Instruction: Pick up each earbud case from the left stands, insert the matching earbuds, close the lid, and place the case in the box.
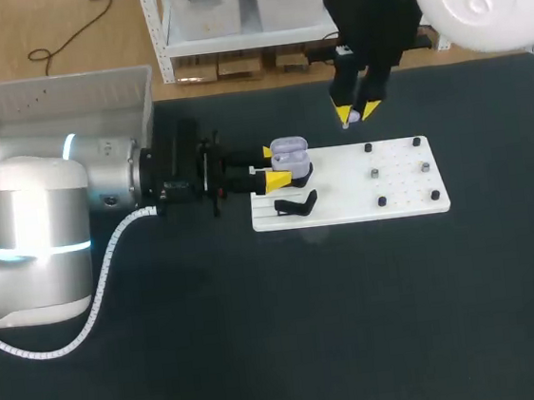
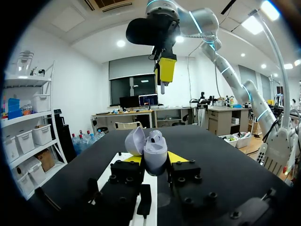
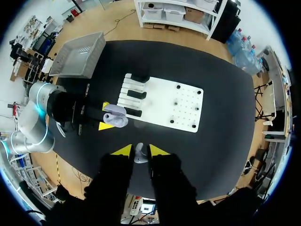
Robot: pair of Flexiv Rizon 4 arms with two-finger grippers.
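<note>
At the left end of the white board (image 1: 396, 196), my left gripper (image 1: 273, 166) is clamped on the earbud case (image 1: 288, 148), whose lid stands open. Beyond the board's far edge, my raised right gripper (image 1: 357, 111) pinches a white earbud (image 3: 139, 153) between its tips

Open earbud case (image 2: 154, 149) in left claw (image 2: 154, 158), right claw (image 2: 164, 81) holding earbud (image 2: 162, 88) overhead

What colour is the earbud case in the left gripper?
Pale lilac earbud case, clearest in the left wrist view.
</note>
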